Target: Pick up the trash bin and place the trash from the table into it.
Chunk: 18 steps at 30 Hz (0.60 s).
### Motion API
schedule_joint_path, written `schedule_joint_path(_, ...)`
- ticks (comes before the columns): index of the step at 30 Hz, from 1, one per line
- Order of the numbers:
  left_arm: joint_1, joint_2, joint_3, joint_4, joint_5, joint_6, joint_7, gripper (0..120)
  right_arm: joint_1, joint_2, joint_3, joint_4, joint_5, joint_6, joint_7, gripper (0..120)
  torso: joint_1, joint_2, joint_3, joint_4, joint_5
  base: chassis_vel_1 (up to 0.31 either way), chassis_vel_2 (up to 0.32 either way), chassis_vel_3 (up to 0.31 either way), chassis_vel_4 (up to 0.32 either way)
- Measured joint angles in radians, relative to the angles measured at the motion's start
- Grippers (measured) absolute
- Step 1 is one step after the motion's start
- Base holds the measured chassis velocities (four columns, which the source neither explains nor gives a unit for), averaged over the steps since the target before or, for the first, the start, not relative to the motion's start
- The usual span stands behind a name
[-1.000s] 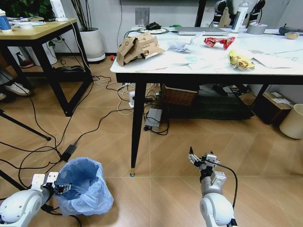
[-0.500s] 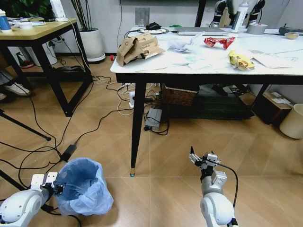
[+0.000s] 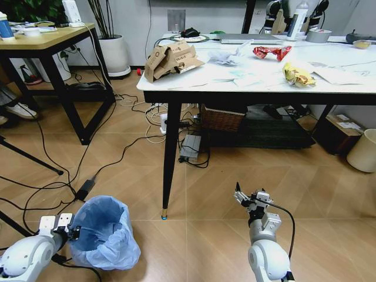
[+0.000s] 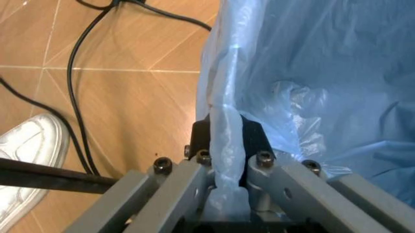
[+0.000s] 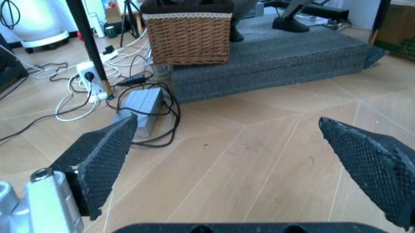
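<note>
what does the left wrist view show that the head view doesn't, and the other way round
Left wrist view alone: the left tool shut on the bag-covered rim of the trash bin, and a white shoe beside it. Head view alone: the table with the cardboard box and wrappers, and the right tool open over the floor. Both share the bin, the left tool and floor cables.

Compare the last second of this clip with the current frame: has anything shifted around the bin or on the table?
Hardly anything. The left gripper has closed on the bag-lined rim of the trash bin, which may have settled very slightly lower; it is not lifted. The right gripper stays open above the floor, and the trash on the table is unmoved.
</note>
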Motion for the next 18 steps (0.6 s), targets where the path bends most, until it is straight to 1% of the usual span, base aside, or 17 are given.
schedule_joint_path(6,0.004,-0.013,0.0,-0.037,-0.019,0.0,-0.023,0,-0.003,0.001,-0.001,0.009,-0.001,-0.001,0.001,100,0.0,0.0,0.0,0.0,-0.0004,0.0,0.0,0.0,0.0)
schedule_joint_path(7,0.009,-0.022,-0.001,-0.072,-0.035,0.002,-0.042,0,-0.005,0.0,-0.001,0.016,-0.002,-0.003,0.003,100,0.0,0.0,0.0,0.0,-0.0005,0.0,0.0,0.0,0.0)
schedule_joint_path(10,0.017,-0.026,-0.001,-0.126,-0.048,0.002,-0.053,0,-0.012,-0.008,0.0,0.027,-0.001,-0.006,0.006,100,0.0,0.0,0.0,0.0,0.0001,0.0,0.0,0.0,0.0)
schedule_joint_path(11,0.017,-0.026,-0.001,-0.126,-0.048,0.002,-0.053,0,-0.012,-0.008,0.0,0.027,-0.001,-0.006,0.006,100,0.0,0.0,0.0,0.0,0.0001,0.0,0.0,0.0,0.0)
schedule_joint_path(14,0.025,-0.026,-0.002,-0.16,-0.063,0.002,-0.057,0,-0.016,-0.013,0.01,0.028,0.0,-0.006,0.006,100,0.0,0.0,0.0,-0.0001,0.0,0.0,0.0,0.0,0.0)
schedule_joint_path(17,0.033,-0.024,-0.004,-0.204,-0.096,0.002,-0.082,0,-0.019,-0.021,0.017,0.037,0.003,-0.006,0.008,100,0.0,0.0,0.0,0.0,0.0001,0.0,0.0,0.0,0.0)
schedule_joint_path(18,0.033,-0.024,-0.004,-0.204,-0.096,0.002,-0.082,0,-0.019,-0.021,0.017,0.037,0.003,-0.006,0.008,100,0.0,0.0,0.0,0.0,0.0001,0.0,0.0,0.0,0.0)
